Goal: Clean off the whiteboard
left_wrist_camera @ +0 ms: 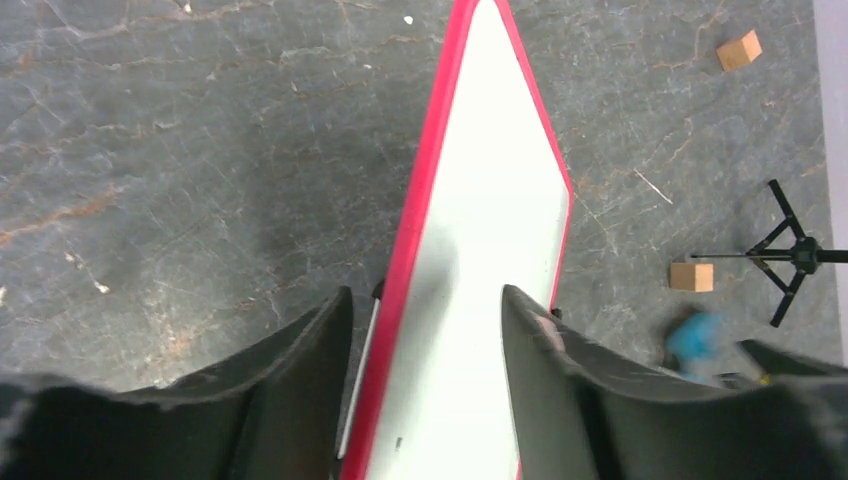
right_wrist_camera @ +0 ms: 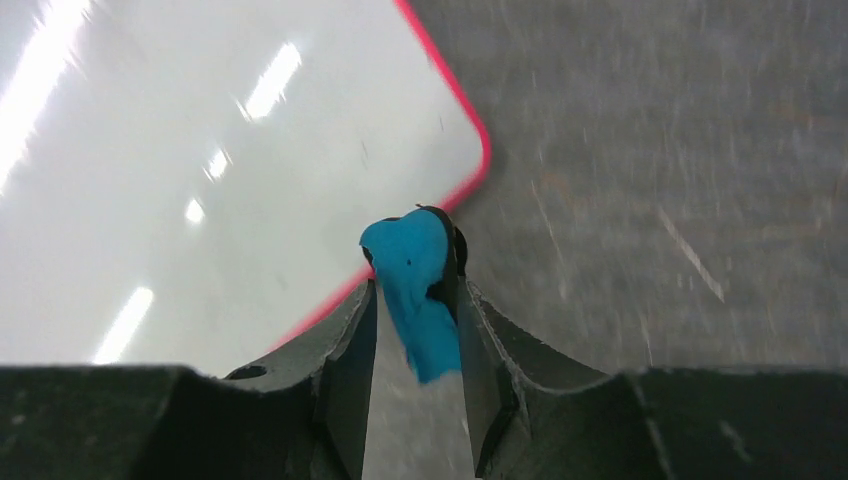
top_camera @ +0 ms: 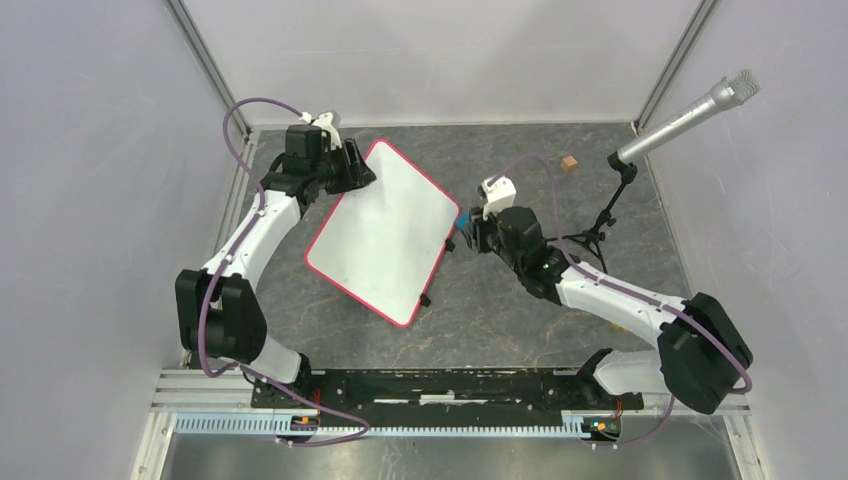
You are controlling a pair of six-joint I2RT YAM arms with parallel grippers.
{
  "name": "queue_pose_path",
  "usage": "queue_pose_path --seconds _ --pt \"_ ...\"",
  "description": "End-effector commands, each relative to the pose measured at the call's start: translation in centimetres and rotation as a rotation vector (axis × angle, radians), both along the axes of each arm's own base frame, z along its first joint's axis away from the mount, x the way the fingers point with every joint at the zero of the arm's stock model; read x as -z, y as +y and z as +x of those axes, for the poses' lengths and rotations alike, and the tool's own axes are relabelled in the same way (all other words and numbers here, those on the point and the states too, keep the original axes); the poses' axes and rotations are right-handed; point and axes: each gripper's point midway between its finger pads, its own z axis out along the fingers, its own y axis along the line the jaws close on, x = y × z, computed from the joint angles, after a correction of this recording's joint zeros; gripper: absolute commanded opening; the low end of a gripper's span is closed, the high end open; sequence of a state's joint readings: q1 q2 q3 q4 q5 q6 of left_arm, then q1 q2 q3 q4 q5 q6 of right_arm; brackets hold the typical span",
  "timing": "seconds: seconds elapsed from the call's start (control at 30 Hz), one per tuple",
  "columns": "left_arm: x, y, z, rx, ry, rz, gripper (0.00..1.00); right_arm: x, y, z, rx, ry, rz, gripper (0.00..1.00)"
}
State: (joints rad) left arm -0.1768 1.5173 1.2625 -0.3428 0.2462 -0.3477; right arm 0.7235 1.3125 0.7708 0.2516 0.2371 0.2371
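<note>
The whiteboard [top_camera: 385, 230] lies tilted across the middle of the table, white with a thin red rim and no writing that I can see. My left gripper [top_camera: 355, 170] stands open astride the board's far left corner. In the left wrist view the red rim and white face of the whiteboard [left_wrist_camera: 490, 200] run between the spread fingers of the left gripper [left_wrist_camera: 425, 310], with gaps on both sides. My right gripper [right_wrist_camera: 415, 270] is shut on a blue eraser [right_wrist_camera: 412, 285], just off the right corner of the whiteboard [right_wrist_camera: 200, 180]. From above, the right gripper [top_camera: 465, 225] sits at the board's right edge.
A microphone [top_camera: 690, 115] on a small black tripod [left_wrist_camera: 790, 255] stands at the back right. One small wooden cube [top_camera: 568, 163] lies near the back wall, and another cube [left_wrist_camera: 692, 276] sits by the tripod. Walls close in the left, right and far sides.
</note>
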Motion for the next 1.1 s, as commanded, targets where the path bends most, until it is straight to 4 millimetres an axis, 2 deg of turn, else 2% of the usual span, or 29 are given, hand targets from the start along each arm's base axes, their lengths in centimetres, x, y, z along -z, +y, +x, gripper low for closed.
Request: queue_pose_path --seconds 0.0,0.07,0.1,0.17,0.23,0.33,0.47,0.67,0.8,0.9,1.0,1.07 --pt "-1.9 -0.3 -1.2 0.02 -0.027 -0.004 0.7 9.7 -5.0 -5.4 -0.021 0.245 -0.259 0.41" --pt "-2.9 -0.2 -1.5 0.019 -0.05 -0.008 0.77 12.0 -6.8 -7.7 -0.025 0.316 -0.305 0.41" --pt "-3.5 -0.2 -1.7 0.019 -0.065 -0.009 0.85 12.6 -7.5 -8.6 -0.025 0.341 -0.326 0.41" --pt "-4.5 0.2 -2.1 0.005 -0.093 -0.004 0.93 13.3 -8.5 -10.1 -0.022 0.377 -0.358 0.41" --pt "-5.6 0.6 -2.6 -0.006 -0.125 0.001 0.96 13.0 -9.0 -11.0 -0.02 0.373 -0.36 0.41" --pt "-7.3 1.0 -3.5 -0.021 -0.175 0.001 0.97 11.2 -9.0 -11.1 -0.013 0.334 -0.317 0.49" --pt "-9.0 1.1 -4.5 -0.021 -0.229 -0.007 0.98 9.7 -9.0 -10.3 0.023 0.285 -0.276 0.68" --pt "-11.6 -1.1 -6.6 0.074 -0.319 -0.015 0.98 8.3 -7.2 -9.4 0.023 0.292 -0.205 0.84" --pt "-13.5 -3.9 -8.9 0.209 -0.402 -0.028 1.0 6.0 -6.8 -9.8 -0.017 0.255 -0.163 0.98" --pt "-15.4 -6.5 -11.6 0.346 -0.493 -0.083 1.0 3.3 -7.8 -10.3 -0.016 0.19 -0.141 0.98" --pt "-17.4 -8.6 -14.7 0.485 -0.596 -0.133 1.0 -1.2 -9.2 -11.0 0.002 0.083 -0.085 0.98" --pt "-18.6 -9.2 -16.5 0.548 -0.672 -0.142 1.0 -4.4 -10.2 -11.7 0.009 0.005 -0.04 0.98"
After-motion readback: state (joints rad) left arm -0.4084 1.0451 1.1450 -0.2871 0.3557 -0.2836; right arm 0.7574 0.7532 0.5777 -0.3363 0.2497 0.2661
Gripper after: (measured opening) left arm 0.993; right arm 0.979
